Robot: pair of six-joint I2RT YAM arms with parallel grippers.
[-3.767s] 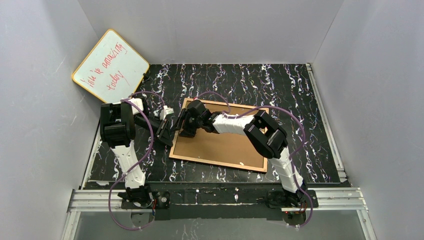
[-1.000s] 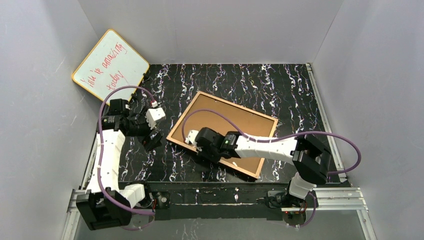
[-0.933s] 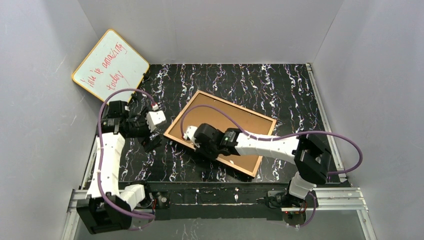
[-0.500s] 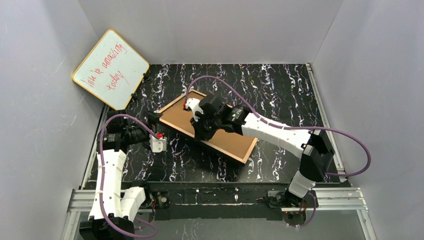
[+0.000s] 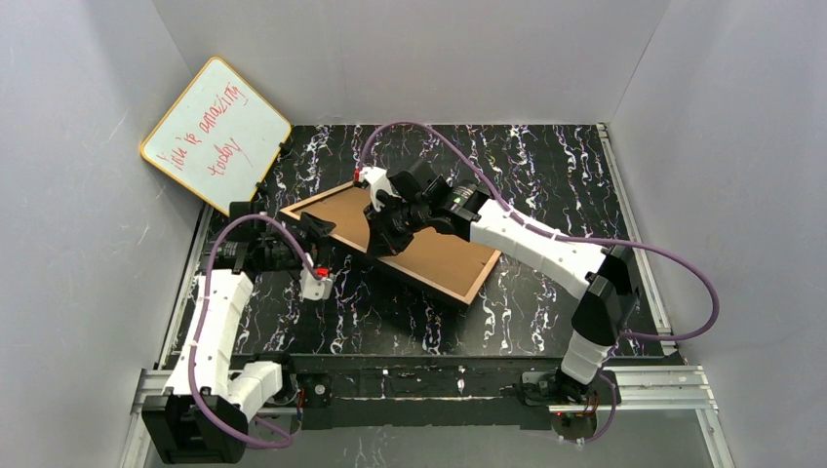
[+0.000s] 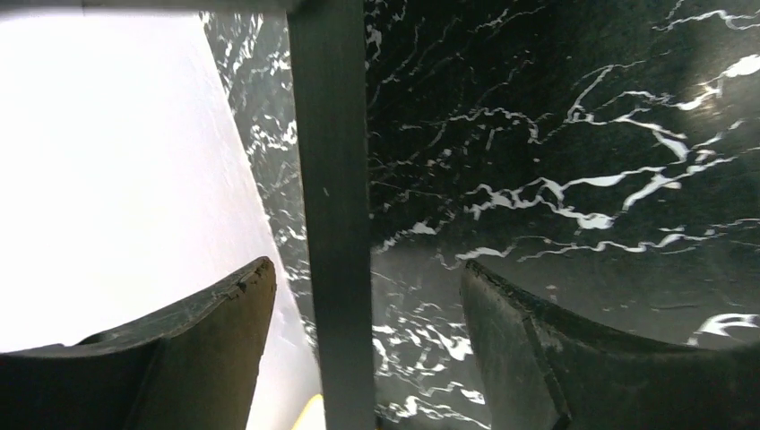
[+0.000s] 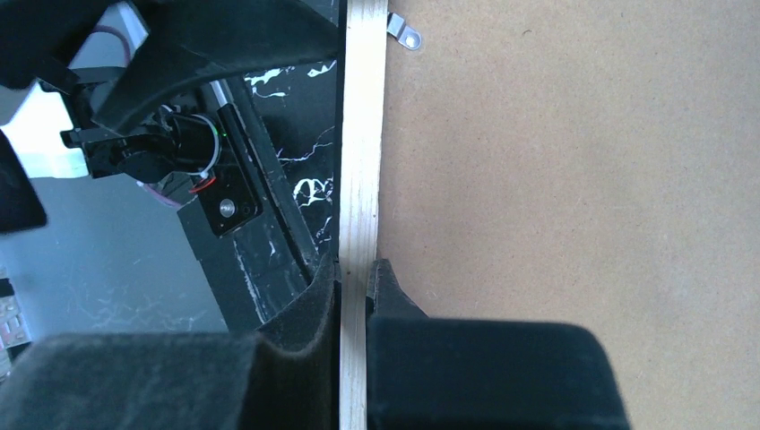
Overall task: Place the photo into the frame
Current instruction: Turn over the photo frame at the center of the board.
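- Nearest, on my left: my left claw (image 6: 366, 269) stood released, its two fingers (image 6: 215, 345) either side of the black rail of the frame (image 6: 332, 179), with a gap showing on each side of the rail. Nothing was gripped.
- From above, that claw sat at the frame's left corner, out over the left part of the table (image 5: 546, 166).
- A little farther in: my right claw (image 7: 356, 269) was clenched on the frame's light wood edge, one pad on the outer face and one on the inner face, both pressed tight to the wood.
- The frame lay back-side up, with the brown backing panel (image 7: 574, 179) filling it. A small metal tab (image 7: 405, 36) sat on the panel just beside the wood edge.
- From above, the frame lay skewed across the middle of the table, the long side running from back left to front right. Its left end looked raised; I could not tell for sure.
- Black marbled tabletop showed all round the frame.
- Farthest, back left: a whiteboard (image 5: 216, 132) with red writing leaned against the wall, well apart from the frame.
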